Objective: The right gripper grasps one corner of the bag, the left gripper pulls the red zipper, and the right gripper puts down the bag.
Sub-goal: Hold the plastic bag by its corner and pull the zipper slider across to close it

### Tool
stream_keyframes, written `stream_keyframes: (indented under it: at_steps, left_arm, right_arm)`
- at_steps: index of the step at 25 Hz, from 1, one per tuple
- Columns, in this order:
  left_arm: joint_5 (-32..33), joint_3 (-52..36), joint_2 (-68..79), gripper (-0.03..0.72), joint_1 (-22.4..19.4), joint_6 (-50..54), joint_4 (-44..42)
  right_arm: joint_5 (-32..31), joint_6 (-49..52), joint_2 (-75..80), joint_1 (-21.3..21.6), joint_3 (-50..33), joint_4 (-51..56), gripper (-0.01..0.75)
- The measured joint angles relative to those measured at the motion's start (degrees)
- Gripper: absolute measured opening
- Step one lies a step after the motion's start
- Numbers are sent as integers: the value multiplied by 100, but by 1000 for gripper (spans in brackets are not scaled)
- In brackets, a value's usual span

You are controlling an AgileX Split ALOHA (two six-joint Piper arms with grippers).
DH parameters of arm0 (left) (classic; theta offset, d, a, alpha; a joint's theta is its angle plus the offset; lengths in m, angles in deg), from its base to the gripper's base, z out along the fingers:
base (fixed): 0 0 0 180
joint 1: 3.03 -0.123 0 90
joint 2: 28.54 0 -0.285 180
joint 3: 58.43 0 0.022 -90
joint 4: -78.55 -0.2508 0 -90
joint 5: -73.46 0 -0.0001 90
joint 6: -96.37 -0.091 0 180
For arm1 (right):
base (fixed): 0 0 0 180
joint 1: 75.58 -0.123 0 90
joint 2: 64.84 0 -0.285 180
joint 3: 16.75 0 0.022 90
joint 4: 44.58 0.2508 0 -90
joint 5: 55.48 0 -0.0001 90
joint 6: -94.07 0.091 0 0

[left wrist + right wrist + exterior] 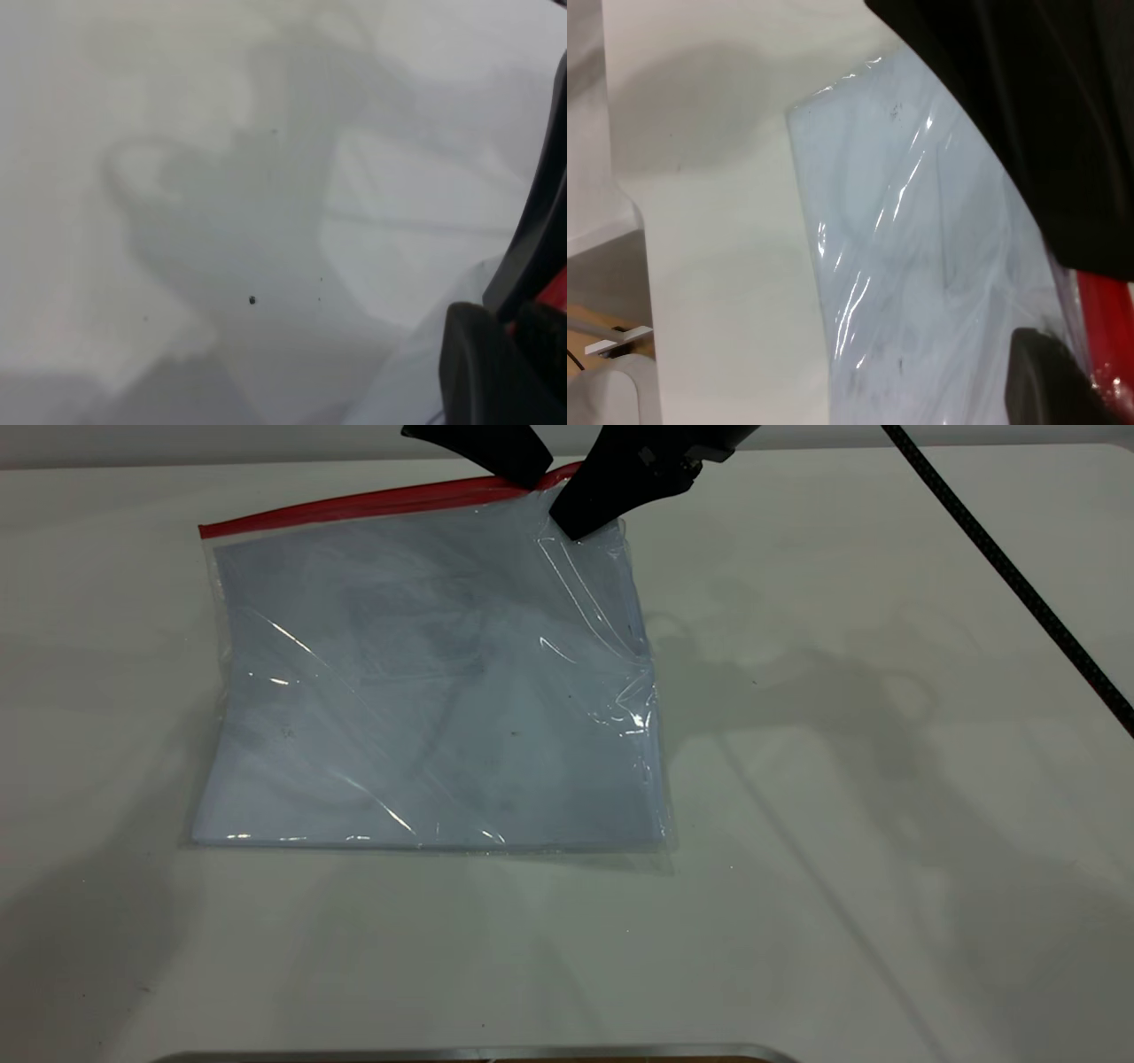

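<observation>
The bag (434, 691), a clear pouch with white sheets inside, is held up off the white table by its far edge. The red zipper (354, 506) runs along its far edge. My right gripper (580, 524) reaches down from the far side and is shut on the bag's far right corner, which is held well above the table and wrinkled. My left gripper (530, 476) is just beside it, with its tip on the right end of the red zipper. In the left wrist view red (554, 292) shows between its black fingers (492, 372). The right wrist view shows the bag (921, 266) and the red strip (1106, 310).
A black braided cable (1010, 567) runs diagonally across the table's far right. A metal rim (478, 1052) lies along the near edge. The table's side edge (642, 266) shows in the right wrist view.
</observation>
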Motion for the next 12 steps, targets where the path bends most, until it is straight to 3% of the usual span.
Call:
stream_keyframes:
  at_steps: [3,8,12]
  left_arm:
    - [0,4,0,148,0,-120,75]
    - [17,218,0,318,-10,-172,156]
    - [57,290,0,384,-24,-165,185]
  right_arm:
    - [-49,5,0,5,0,0,34]
    - [-244,5,0,5,0,0,34]
    - [-314,5,0,5,0,0,34]
